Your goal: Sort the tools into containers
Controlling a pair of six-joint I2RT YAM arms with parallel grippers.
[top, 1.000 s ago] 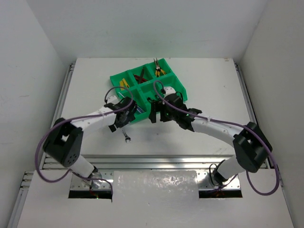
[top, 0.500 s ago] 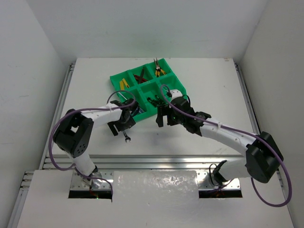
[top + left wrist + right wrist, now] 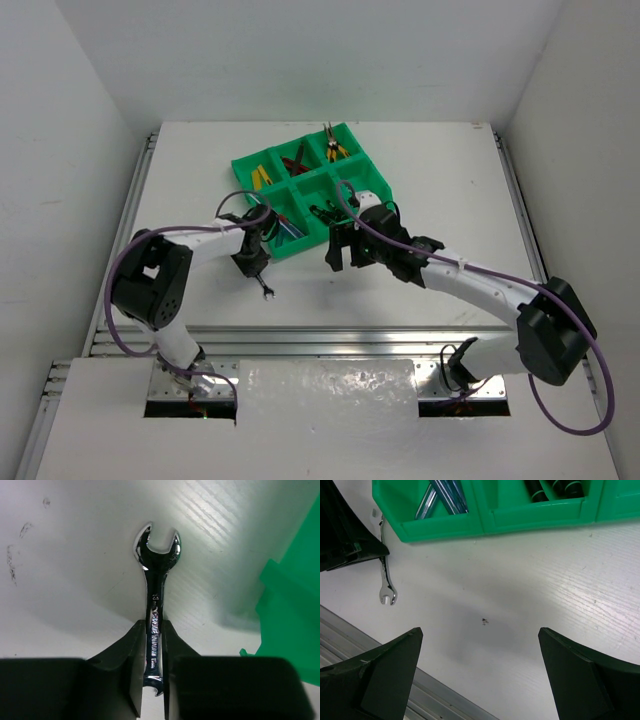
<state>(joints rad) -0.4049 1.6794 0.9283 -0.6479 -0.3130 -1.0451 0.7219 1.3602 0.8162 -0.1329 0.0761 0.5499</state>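
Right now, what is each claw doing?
Left claw: closed on the silver wrench.
Right claw: open, holding nothing.

Left tool [image 3: 152,642] clamped, right tool [image 3: 480,645] spread

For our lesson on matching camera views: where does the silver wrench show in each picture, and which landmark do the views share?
Top external: silver wrench left of centre, just below the left pincer.
Left wrist: silver wrench at centre, clamped, open end up.
Right wrist: silver wrench at upper left, open end down.
Shared landmark: the green tray.
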